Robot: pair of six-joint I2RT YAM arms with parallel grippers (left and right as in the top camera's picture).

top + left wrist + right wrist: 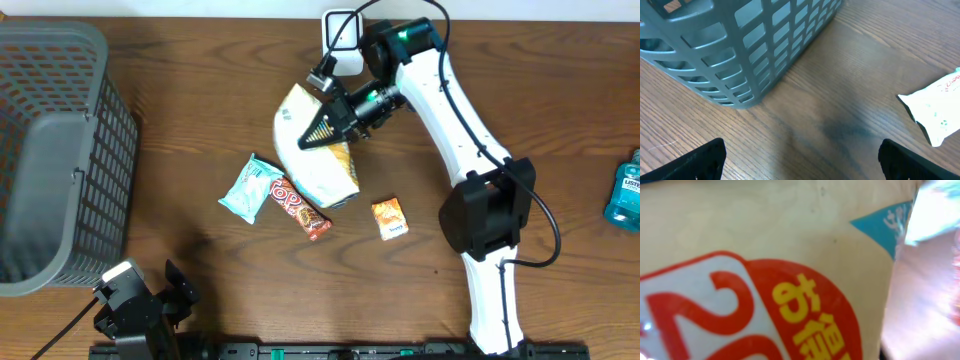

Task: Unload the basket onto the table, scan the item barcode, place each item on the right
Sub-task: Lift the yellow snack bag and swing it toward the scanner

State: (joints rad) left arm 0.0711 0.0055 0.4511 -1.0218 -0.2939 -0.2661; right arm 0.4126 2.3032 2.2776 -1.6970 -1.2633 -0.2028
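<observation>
1. The right pincer (322, 130) is pinched shut on the upper part of the cream snack bag (325, 172), which is held up above the middle of the counter (200, 60).
2. The right wrist view is filled by the bag's print (a red badge, yellow characters, a blue corner).
3. A white boxy device (340, 30) sits at 12 o'clock from the bag.
4. A pale green packet (250, 187) and a red bar (300, 208) lie at 7 o'clock from the bag, and an orange packet (390, 218) lies at 5 o'clock.
5. The left pincer (805, 167) stands wide open over bare wood at the counter's 7 o'clock, near the grey basket (60, 150).
6. A blue bottle (625, 190) stands at 3 o'clock.
</observation>
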